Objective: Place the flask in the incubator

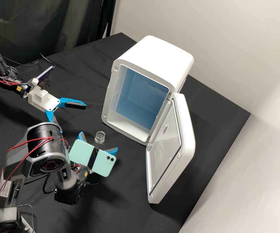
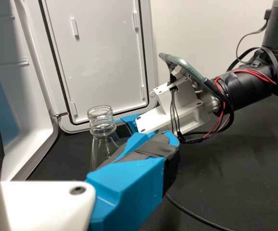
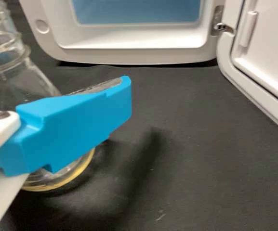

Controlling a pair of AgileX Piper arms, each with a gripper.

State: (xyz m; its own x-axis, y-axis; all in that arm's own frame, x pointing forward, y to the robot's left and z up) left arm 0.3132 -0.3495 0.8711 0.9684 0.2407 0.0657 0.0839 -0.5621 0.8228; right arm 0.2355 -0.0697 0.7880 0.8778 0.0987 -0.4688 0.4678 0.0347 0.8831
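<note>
High view: flask (image 1: 99,137) upright on bench (image 1: 81,64), outside the open incubator (image 1: 153,55).

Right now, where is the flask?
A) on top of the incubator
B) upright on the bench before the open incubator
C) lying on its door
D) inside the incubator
B: the flask stands on the black bench, outside the incubator, whose door hangs open.

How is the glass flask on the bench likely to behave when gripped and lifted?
The flask looks like clear, smooth glass: probably rigid, slippery and breakable. Its base is wider than its neck, so it likely stands steadily.
</note>
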